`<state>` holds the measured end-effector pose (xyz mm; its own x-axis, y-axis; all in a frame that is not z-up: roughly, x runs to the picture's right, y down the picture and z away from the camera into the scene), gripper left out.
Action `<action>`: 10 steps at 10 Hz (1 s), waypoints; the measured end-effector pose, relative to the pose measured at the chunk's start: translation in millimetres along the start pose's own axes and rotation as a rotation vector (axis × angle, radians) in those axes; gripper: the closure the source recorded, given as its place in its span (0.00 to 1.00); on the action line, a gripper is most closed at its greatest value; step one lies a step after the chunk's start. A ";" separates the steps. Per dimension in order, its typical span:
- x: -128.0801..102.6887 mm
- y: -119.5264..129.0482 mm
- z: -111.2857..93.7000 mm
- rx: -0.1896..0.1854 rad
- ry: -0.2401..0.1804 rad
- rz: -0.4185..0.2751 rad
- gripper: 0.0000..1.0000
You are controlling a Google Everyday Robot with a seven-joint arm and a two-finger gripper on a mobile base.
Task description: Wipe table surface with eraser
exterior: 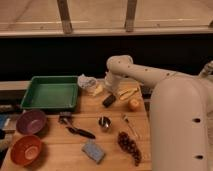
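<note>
The eraser (109, 100) is a small black block lying tilted on the tan plank table surface (112, 160), just right of the green tray. My gripper (109, 87) hangs from the white arm, which reaches in from the right. It is directly behind and above the eraser, close to it. It is open, with nothing in it. The eraser rests on the wood.
Green tray (50, 93) at the back left; purple bowl (31, 121) and orange bowl (25, 149) at the front left. A crumpled packet (86, 81), banana (127, 92), orange (134, 104), metal cup (104, 122), black-handled tool (76, 129), blue-grey sponge (93, 151) and grapes (129, 145) lie around.
</note>
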<state>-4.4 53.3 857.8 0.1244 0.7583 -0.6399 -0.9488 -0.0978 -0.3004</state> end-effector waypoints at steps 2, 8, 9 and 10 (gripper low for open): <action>-0.4 -8.8 1.7 0.010 0.002 0.023 0.20; -25.5 -76.5 37.1 0.057 0.022 0.135 0.20; -33.3 -78.8 38.2 0.064 0.019 0.132 0.20; -38.7 -75.7 39.5 0.070 0.021 0.123 0.20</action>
<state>51.1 56.8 933.3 0.0111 0.7297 -0.6837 -0.9750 -0.1438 -0.1694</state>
